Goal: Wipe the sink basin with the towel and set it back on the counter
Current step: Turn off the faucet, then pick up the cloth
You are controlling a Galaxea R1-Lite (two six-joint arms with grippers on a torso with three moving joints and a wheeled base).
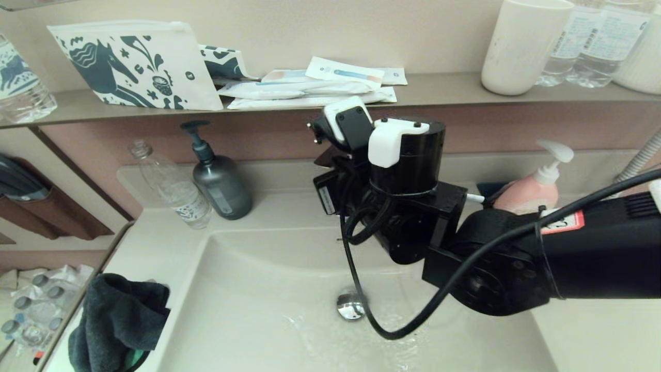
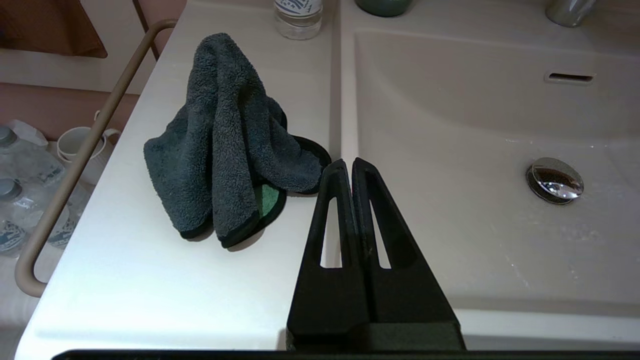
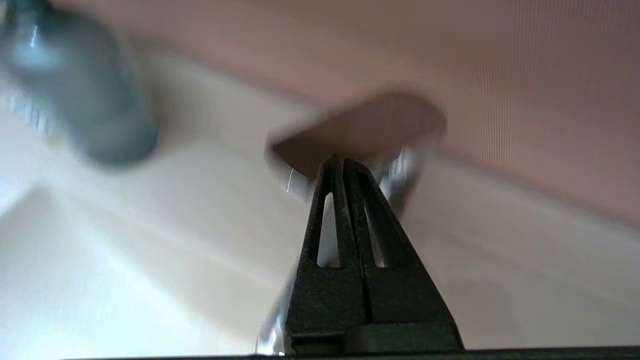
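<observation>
The dark grey towel (image 2: pixel 225 140) with green trim lies bunched on the off-white counter (image 2: pixel 150 280), left of the sink basin (image 2: pixel 450 150); the head view shows this towel (image 1: pixel 119 320) at lower left. My left gripper (image 2: pixel 348 162) is shut and empty, over the basin's left rim, just beside the towel. The chrome drain plug (image 1: pixel 351 306) sits in the wet basin (image 1: pixel 258 310), and the overflow slot (image 2: pixel 569 77) is on the far wall. My right arm (image 1: pixel 408 170) reaches over the basin's back edge. The right gripper (image 3: pixel 344 162) is shut, its tips against a blurred tap lever.
A grey pump bottle (image 1: pixel 219 181) and a clear plastic bottle (image 1: pixel 173 188) stand at the counter's back left. A pink pump bottle (image 1: pixel 537 186) is at back right. The wall shelf (image 1: pixel 439 90) holds a pouch, packets and a cup. A rail (image 2: pixel 75 170) runs along the counter's left side.
</observation>
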